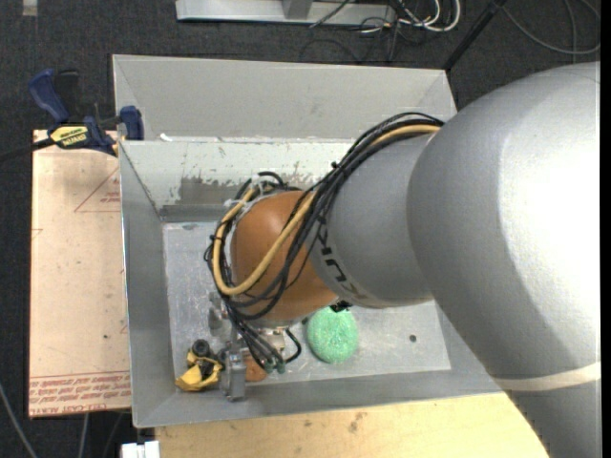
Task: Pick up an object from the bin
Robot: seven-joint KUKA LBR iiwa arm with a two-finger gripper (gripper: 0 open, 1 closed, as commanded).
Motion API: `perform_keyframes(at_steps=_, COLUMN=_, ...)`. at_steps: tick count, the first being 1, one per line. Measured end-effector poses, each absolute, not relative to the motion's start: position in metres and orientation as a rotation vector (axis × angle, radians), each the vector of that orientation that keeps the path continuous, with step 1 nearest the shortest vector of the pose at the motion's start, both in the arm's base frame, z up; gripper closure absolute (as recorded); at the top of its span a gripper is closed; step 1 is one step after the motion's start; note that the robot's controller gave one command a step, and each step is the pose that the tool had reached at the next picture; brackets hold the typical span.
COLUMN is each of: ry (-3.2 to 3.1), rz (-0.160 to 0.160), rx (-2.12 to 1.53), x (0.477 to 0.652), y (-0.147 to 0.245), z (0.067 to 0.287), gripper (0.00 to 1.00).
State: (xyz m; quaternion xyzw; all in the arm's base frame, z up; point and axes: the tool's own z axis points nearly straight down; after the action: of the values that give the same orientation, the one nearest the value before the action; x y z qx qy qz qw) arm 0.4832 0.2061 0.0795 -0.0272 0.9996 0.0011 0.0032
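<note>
My gripper (232, 375) is low in the bin's front left corner, under the arm's orange cover and cables. Just to its left, touching or nearly touching it, lies a small yellow and black thing (196, 370) on the bin floor. A small orange-brown piece (256, 370) shows right beside the gripper on its right; I cannot tell whether it is held. A green, rough-surfaced round thing (332, 335) lies further right, near the bin's front wall.
The arm comes in from the right and covers the right half and middle of the bin. The front wall and left wall stand close to the gripper. Bare grey floor shows along the left side.
</note>
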Motion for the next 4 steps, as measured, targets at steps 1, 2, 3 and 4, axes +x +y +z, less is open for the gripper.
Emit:
perform_keyframes(at_steps=1, ry=3.129, rz=0.006, rx=-0.191, x=0.481, y=0.211, z=0.071, gripper=1.0)
perform_keyframes(at_steps=2, ry=3.129, rz=0.007, rx=-0.191, x=0.481, y=0.211, z=0.071, gripper=1.0)
perform_keyframes(at_steps=3, ry=3.135, rz=0.002, rx=-0.177, x=0.49, y=0.173, z=0.188, gripper=1.0)
perform_keyframes(at_steps=4, ry=3.135, rz=0.002, rx=-0.177, x=0.49, y=0.173, z=0.188, gripper=1.0)
